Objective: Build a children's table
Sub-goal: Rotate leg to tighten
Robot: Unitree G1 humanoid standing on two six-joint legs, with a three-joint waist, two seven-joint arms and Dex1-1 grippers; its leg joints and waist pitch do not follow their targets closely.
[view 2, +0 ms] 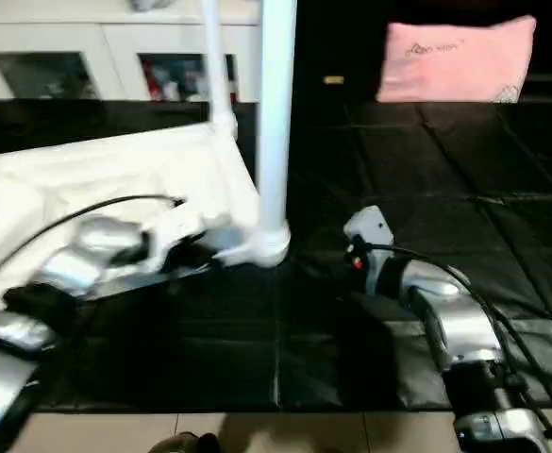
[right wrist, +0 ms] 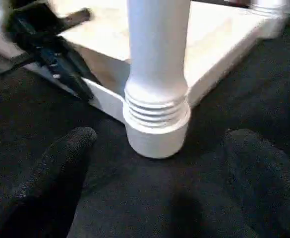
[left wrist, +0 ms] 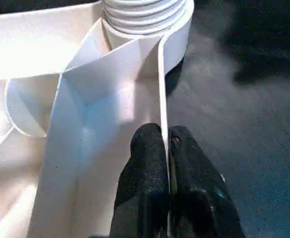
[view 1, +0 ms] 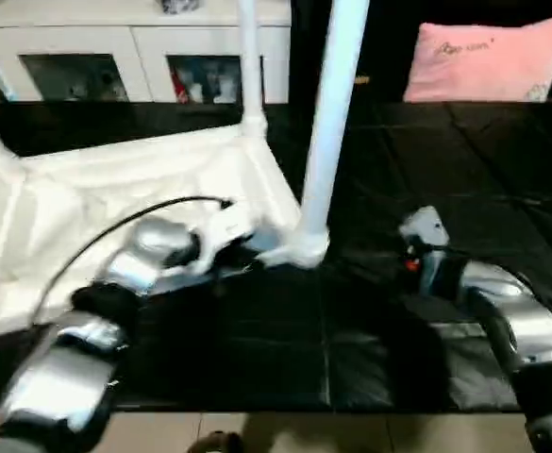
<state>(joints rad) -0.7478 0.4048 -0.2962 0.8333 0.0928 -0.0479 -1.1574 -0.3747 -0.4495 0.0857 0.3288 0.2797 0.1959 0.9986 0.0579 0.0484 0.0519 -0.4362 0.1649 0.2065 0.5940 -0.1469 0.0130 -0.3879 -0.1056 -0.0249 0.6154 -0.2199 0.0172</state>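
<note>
Seating near-right leg in tabletop corner socket on black floor mat. Left claw clamps tabletop rim; we are moving it. Right claw gapes wide, near socket, holding nothing; we check leg sits straight.

Silver forearms, black wrist joints, black cable looping over left arm, black textured gripper fingers, small red mark on right wrist

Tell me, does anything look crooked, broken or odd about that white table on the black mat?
Looks fine. The white plastic tabletop lies upside down, as assembly needs. Moulded rings show above the round corner socket on the nearest white tube leg, but they are just part of its shape.
</note>
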